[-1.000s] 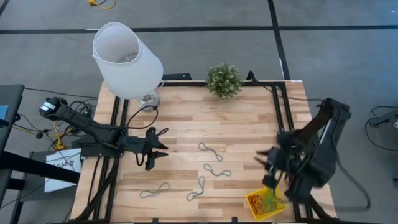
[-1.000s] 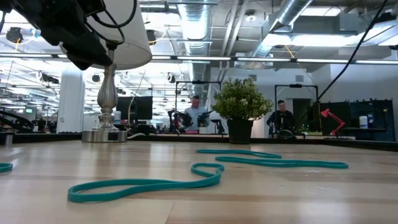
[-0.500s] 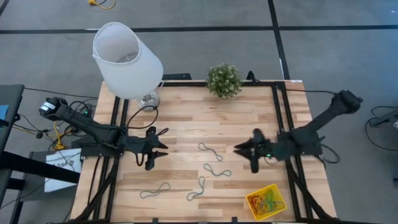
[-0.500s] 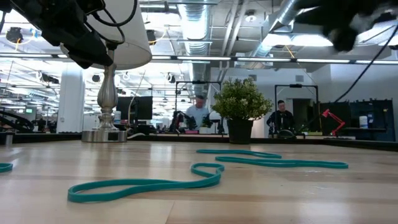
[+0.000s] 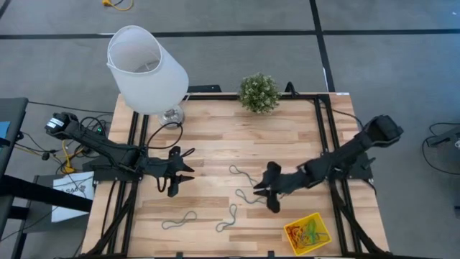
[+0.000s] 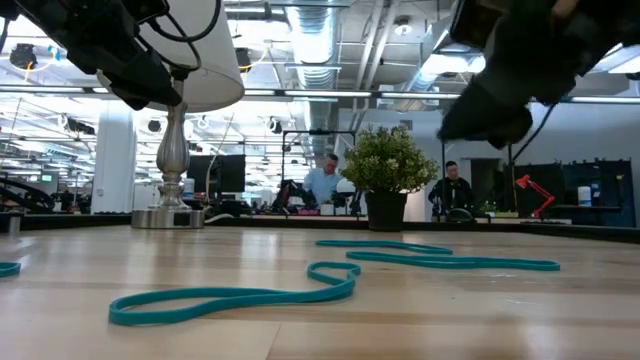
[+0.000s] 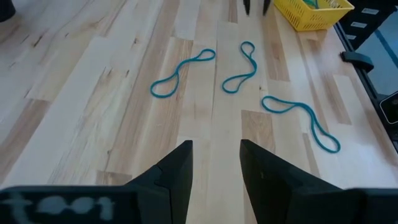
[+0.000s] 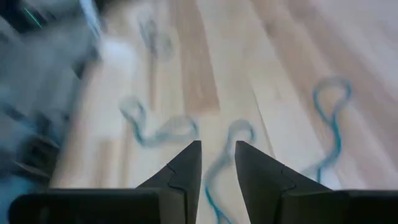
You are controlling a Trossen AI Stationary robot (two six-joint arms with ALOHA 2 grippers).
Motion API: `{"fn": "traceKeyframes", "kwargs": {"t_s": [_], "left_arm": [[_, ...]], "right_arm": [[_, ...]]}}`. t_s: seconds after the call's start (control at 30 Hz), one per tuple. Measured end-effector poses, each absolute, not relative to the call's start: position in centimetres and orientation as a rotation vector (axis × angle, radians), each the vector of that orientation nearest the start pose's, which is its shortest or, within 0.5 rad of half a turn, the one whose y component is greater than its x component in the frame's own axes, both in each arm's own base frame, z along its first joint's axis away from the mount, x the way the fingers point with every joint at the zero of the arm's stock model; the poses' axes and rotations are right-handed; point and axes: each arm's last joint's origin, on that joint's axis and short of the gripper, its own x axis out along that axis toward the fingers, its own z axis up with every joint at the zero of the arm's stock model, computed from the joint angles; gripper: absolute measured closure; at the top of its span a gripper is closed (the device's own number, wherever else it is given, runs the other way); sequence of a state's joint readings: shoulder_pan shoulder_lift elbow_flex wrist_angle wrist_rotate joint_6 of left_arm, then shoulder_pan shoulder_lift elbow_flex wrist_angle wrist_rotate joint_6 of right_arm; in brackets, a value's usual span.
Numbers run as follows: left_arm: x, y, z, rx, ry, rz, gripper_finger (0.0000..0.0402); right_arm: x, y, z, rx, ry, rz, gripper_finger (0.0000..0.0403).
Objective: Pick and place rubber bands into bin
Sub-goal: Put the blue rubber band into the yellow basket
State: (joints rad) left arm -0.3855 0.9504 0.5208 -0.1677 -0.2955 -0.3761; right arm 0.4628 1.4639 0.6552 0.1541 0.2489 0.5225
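Your right gripper is hanging over the middle of the table, its fingers showing only a narrow gap and gripping nothing. It is sitting just at the 3 o'clock end of one rubber band, a grey-blue loop whose long axis is running from 9 to 3 o'clock. A second band is lying just at 11 o'clock from the gripper, stretched from 10 toward 4 o'clock. A third is lying near the 6 o'clock edge, its long axis pointing from 7 to 1 o'clock, and a fourth is resting farther toward 9 o'clock, running close to 8–2 o'clock.

The bin is sitting at the table's 5 o'clock corner, turned a little off square, with a tangle of coloured bands already lying inside it — well apart from the four loose loops.

Your left gripper is waiting at the 9 o'clock side of the table, pointing toward 3 o'clock, fingers slightly parted and empty.

A lamp is standing at the 11 o'clock corner and a small plant at the 12 o'clock edge.
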Motion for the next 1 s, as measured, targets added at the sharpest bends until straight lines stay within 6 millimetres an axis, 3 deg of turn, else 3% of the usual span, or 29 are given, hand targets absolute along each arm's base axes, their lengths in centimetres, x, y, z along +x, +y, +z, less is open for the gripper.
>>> {"fn": "traceKeyframes", "kwargs": {"t_s": [0.23, 0.37, 0.47, 0.63, 1.0], "left_arm": [[18.2, -6.5, 21.7, -0.175, 0.569, 0.022, 0.0281], [18.2, -6.5, 21.7, -0.177, 0.569, 0.022, 0.0281], [18.2, -6.5, 21.7, -0.178, 0.569, 0.022, 0.0281], [18.2, -6.5, 21.7, -0.178, 0.57, 0.022, 0.0281], [18.2, -6.5, 21.7, -0.178, 0.571, 0.022, 0.0281]], "right_arm": [[28.6, 15.2, 17.2, 0.205, 0.823, 0.075, 0.031], [29.7, 16.5, 16.1, 0.147, 0.922, 0.056, 0.031], [30.4, 16.8, 14.4, 0.108, 1.003, 0.025, 0.031], [32.0, 16.8, 13.2, 0.104, 1.034, -0.005, 0.031], [32.2, 15.9, 12.5, 0.125, 1.135, -0.062, 0.0311]]}}
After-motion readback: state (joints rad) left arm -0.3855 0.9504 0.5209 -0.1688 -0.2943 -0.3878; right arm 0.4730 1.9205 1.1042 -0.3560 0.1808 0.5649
